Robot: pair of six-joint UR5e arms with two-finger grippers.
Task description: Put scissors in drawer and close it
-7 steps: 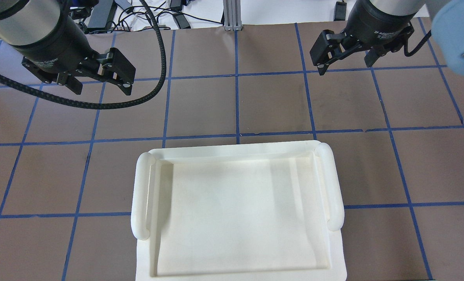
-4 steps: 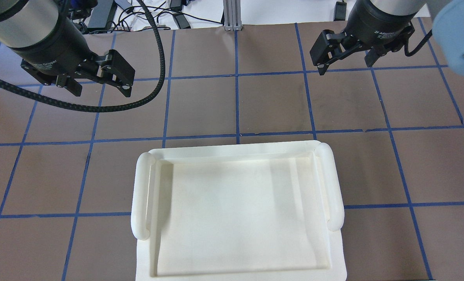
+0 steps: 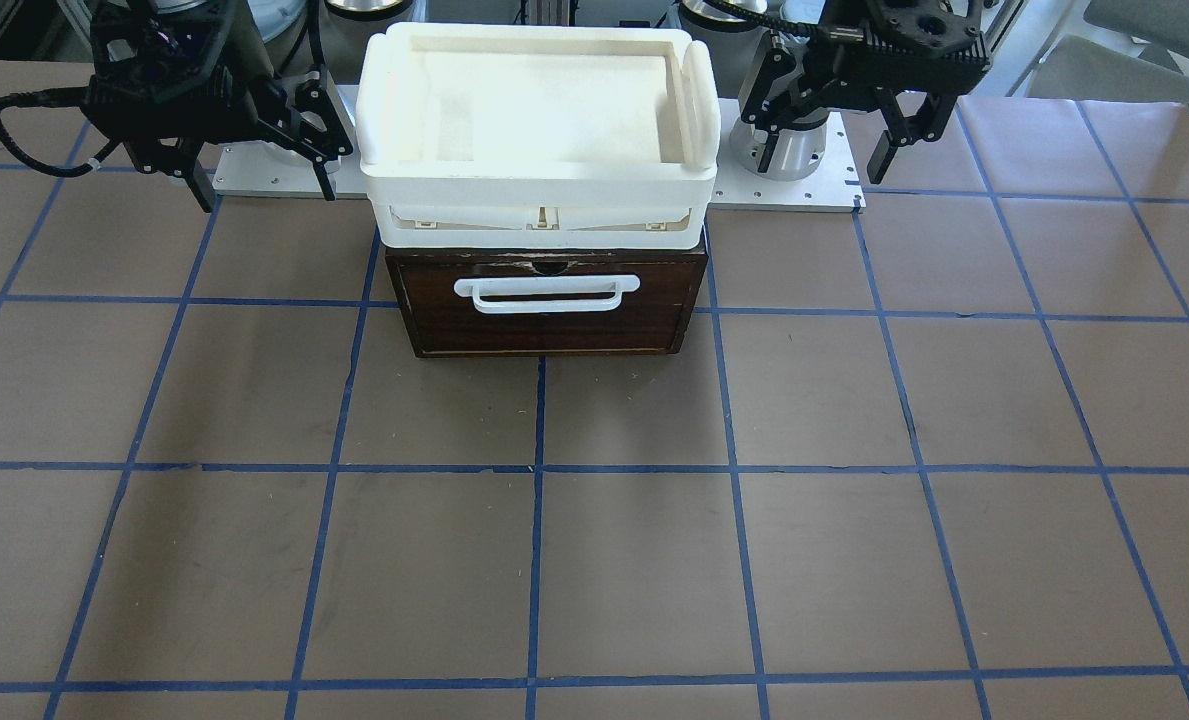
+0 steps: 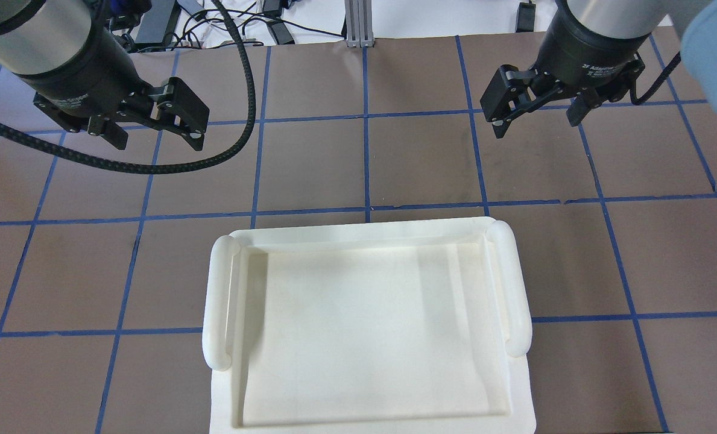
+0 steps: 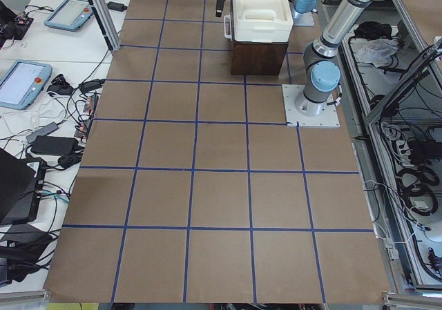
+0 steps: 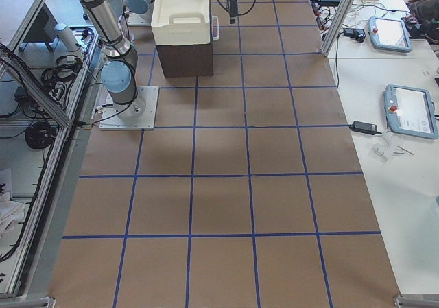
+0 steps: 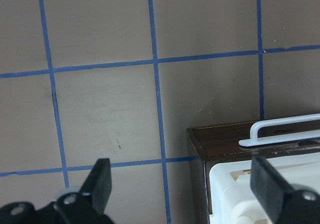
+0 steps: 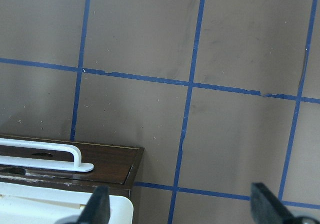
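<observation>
Drawer (image 3: 546, 305): shut, beneath the white tray (image 3: 539, 170); handle at 6 o'clock.
Scissors: seen in no view.
Left gripper (image 4: 153, 129): fingers spread, empty; barely moved.
Right gripper (image 4: 536, 108): fingers spread, empty; shifted slightly toward 6 o'clock.
Meaning: task judged finished or arms retreating.
</observation>
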